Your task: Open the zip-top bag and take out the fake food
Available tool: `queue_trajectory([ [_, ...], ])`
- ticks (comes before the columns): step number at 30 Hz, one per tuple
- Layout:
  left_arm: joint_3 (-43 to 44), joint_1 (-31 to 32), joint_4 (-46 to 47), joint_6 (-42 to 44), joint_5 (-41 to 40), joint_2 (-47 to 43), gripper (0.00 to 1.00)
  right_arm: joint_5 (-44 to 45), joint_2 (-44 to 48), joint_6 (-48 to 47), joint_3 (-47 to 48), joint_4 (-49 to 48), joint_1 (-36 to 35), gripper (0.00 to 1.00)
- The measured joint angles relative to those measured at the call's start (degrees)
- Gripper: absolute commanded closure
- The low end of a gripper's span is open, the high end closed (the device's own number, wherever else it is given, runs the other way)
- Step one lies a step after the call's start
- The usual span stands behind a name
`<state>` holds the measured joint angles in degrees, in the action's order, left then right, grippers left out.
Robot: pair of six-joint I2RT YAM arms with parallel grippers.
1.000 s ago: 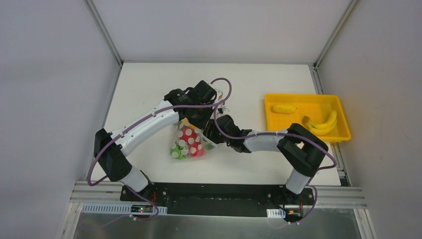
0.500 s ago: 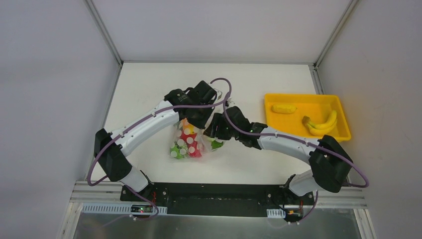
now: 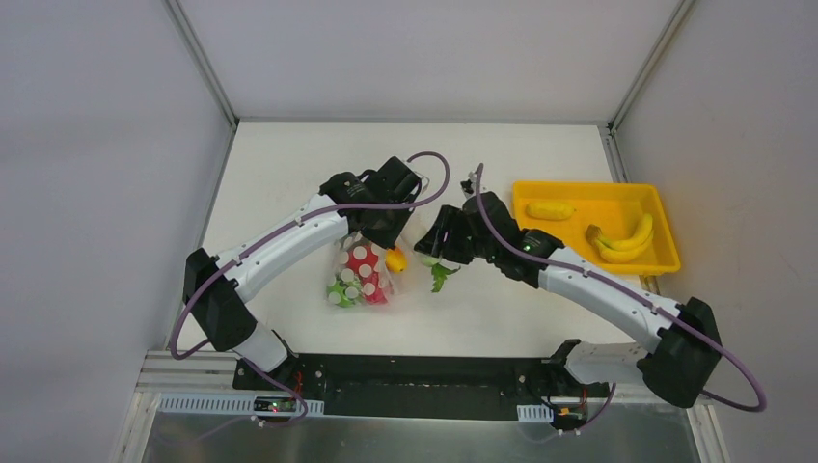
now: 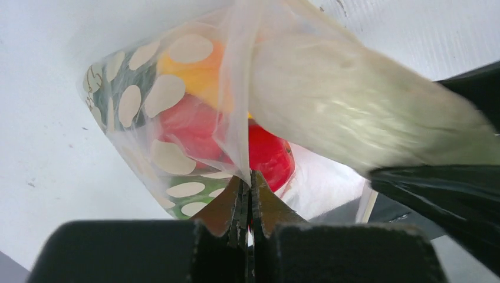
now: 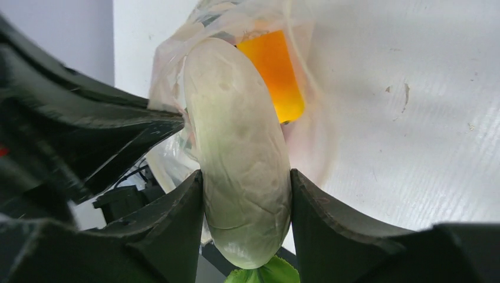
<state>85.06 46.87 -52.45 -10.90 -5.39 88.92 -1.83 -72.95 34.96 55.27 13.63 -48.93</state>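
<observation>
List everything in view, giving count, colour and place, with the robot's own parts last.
zip-top bag: one, clear with white dots, middle of the table
fake food in the bag: several pieces, red, green and orange-yellow, exact count unclear
white vegetable: one, white with green leaves, just right of the bag
tray: one, yellow, right side of the table
bananas: one bunch, yellow, in the tray
oblong piece: one, yellow, in the tray
table: one, white, under everything
left end effector: one, black, shut on the bag's plastic
right end effector: one, black, shut on the white vegetable
</observation>
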Motion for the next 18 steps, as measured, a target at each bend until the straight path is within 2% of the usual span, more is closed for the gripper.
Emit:
queue_trajectory([
  [6, 0.6, 0.0, -0.7, 0.0, -1.4, 0.7, 1.0, 0.0, 7.5, 0.4, -1.3, 2.9, 2.3, 0.7],
  [11, 0.7, 0.0, -1.0, 0.0, -2.3, 1.1, 1.0, 1.4, 11.5, 0.6, -1.7, 8.9, 4.7, 0.73],
  [18, 0.7, 0.0, -1.0, 0.0, -2.3, 1.1, 1.0, 16.9, 19.4, 2.6, -2.2, 18.8, 13.2, 0.75],
])
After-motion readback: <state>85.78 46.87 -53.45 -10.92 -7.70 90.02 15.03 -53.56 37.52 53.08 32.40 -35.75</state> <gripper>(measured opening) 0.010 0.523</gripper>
